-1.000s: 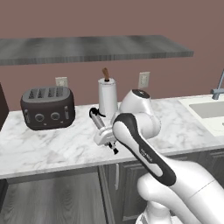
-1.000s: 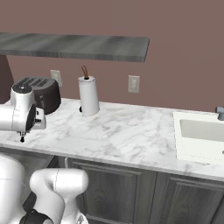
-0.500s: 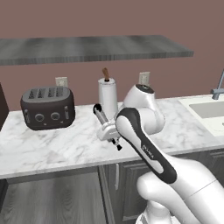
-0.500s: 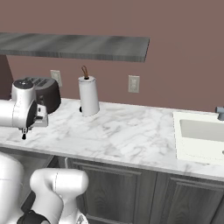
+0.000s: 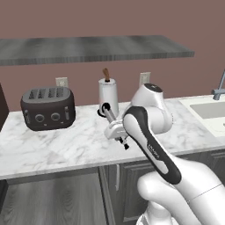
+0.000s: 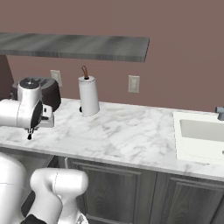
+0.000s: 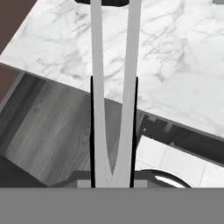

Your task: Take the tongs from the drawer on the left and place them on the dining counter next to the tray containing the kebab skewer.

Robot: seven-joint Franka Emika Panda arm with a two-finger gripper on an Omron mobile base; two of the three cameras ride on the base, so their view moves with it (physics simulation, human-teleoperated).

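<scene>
Hand view: tongs (image 7: 113, 87) tips cut off at top edge; gripper (image 7: 113, 144) clamped on tongs near hinge, arms running straight out over marble counter (image 7: 183, 65). Drawer in view.

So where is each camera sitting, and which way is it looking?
Left base view: behind the arm on its left, looking forward and down at the counter, toaster and paper towel roll; the white arm rises from the lower right, holding the tongs.
Right base view: behind on the right, facing the same counter and the sink; the arm is at the left.
Hand view: on the hand, looking along the gripper shut on the tongs, over the counter edge.
Both base views share the toaster, roll and shelf.
</scene>
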